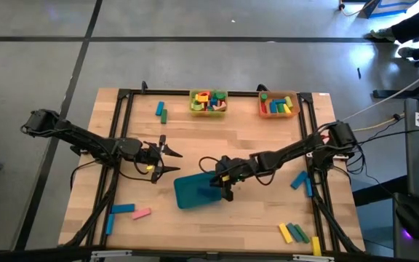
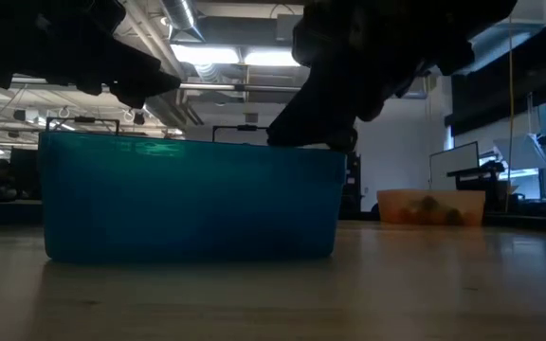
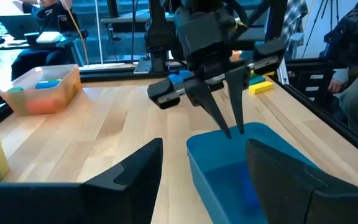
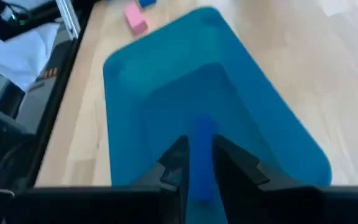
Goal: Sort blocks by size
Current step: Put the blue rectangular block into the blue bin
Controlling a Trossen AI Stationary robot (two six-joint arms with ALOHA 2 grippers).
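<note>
**Right now: a blue block lying in the teal tray**

Above the teal tray (image 1: 198,191), which sits near the front middle of the table (image 1: 217,138), the right gripper (image 4: 197,163) points down into the tray's open top. Its two fingers are drawn close together with nothing between them; the blue block is a narrow bar, and it lies on the tray floor below. From the low view the same arm is a dark mass dipping to the tray's rim.

Just beside the tray, on the side away from the right arm, the left gripper (image 1: 167,160) hangs with its fingers spread wide and nothing between them.

Other blocks lie around the tray. A blue bar (image 1: 122,209) and a pink block (image 1: 142,213) rest near the front corner on the left arm's side. A blue and green pair (image 1: 161,110) lies toward the back. Yellow, green and blue bars (image 1: 297,233) lie near the front corner on the right arm's side, with two more blue pieces (image 1: 302,180) beside the right arm.

Well behind the teal tray, at the table's far edge, a yellow tray (image 1: 208,102) and an orange tray (image 1: 278,105) stand side by side, each holding mixed coloured blocks.
</note>
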